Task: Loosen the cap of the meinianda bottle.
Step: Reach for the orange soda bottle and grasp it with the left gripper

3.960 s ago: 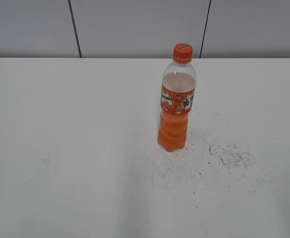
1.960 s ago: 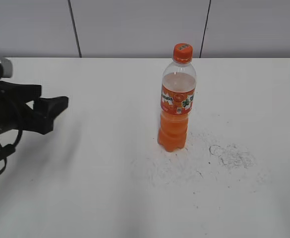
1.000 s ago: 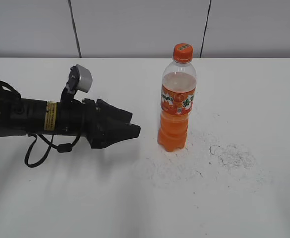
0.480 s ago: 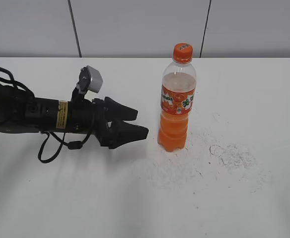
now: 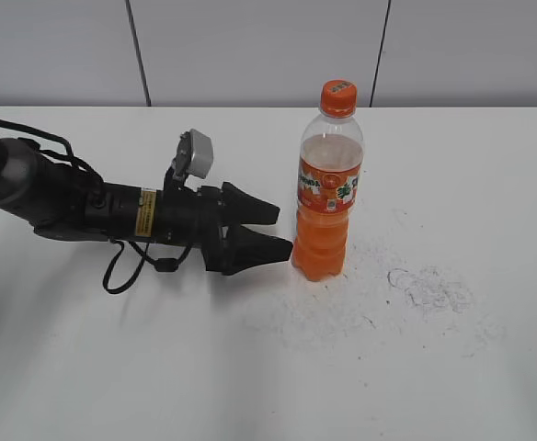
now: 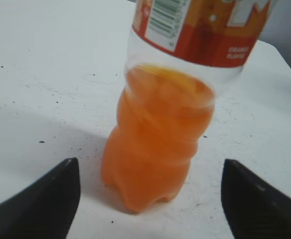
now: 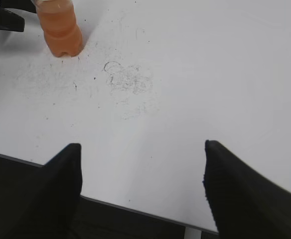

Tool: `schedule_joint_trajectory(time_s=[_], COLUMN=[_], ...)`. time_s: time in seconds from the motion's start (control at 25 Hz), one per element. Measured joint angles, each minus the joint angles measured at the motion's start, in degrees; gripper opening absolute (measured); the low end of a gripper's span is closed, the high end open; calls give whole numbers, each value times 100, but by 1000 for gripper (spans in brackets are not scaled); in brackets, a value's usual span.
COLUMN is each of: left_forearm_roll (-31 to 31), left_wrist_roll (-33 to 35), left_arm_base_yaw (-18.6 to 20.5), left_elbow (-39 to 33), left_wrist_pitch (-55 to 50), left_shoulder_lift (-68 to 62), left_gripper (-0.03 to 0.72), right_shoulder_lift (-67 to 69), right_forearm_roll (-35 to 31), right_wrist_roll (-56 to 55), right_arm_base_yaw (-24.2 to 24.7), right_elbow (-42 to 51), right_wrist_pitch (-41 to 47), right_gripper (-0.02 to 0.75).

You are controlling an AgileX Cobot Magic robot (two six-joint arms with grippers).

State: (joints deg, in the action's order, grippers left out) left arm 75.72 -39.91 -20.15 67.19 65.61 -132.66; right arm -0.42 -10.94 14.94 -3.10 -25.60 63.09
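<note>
On the white counter (image 5: 112, 367) the meinianda bottle (image 5: 327, 197) stands upright, right of centre in the exterior view, with the cap (image 5: 338, 96) seated on its neck; whether the cap sits tight cannot be told from this angle. The left wrist view cuts the bottle (image 6: 160, 134) off partway through the label, so the cap and neck are out of that frame, and the orange drink there is slightly blurred. The right wrist view catches only the bottle's lower body (image 7: 61, 30) at the top left corner, the rest cropped away, with a dark fingertip of the other arm just left of it. The right gripper (image 7: 140, 191) shows only as two dark fingers at the bottom edge with a broad gap between them and nothing held; it does not appear in the exterior view, and it looks to hang well back from the bottle, near the counter's edge. Grey scuff marks (image 5: 429, 289) smudge the counter to the right of the bottle's base, and a paler panelled wall (image 5: 250, 50) runs behind. The black left arm (image 5: 75, 207) lies low across the counter from the left edge, a loose cable looping under it and a small grey camera on top. The left gripper (image 5: 282, 231) is spread wide and empty, its tips just beside the bottle's lower orange part on the left, apparently not touching; the nearer finger almost reaches the base, and nothing stands between the fingers and the bottle.
</note>
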Motion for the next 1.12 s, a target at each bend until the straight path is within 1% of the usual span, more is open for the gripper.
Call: schedule_joint_trajectory(time_s=[0.12, 0.2, 0.36, 0.48, 0.84, 1.12], left_forearm_roll=[68, 141, 166, 160, -116, -247], left_wrist_roll=[0, -6, -4, -4, -4, -4], left_arm_base_yaw=[-116, -260, -552, -676, -775, -928], left_elbow=[194, 333, 581, 707, 1146, 1184], left_wrist_pitch=[-5, -40, -444, -667, -550, -541], left_shoulder_lift=[-124, -147, -147, -158, -548, -566], left_gripper=[692, 692, 692, 692, 690, 683], right_shoulder_lift=[0, 0, 0, 0, 0, 0], right_forearm_roll=[0, 0, 0, 0, 0, 0], right_wrist_roll=[0, 0, 0, 0, 0, 0], right_arm_base_yaw=[0, 0, 0, 0, 0, 0], right_elbow=[0, 0, 0, 0, 0, 0], right_wrist_pitch=[0, 0, 0, 0, 0, 0], right_gripper=[565, 565, 565, 565, 565, 565])
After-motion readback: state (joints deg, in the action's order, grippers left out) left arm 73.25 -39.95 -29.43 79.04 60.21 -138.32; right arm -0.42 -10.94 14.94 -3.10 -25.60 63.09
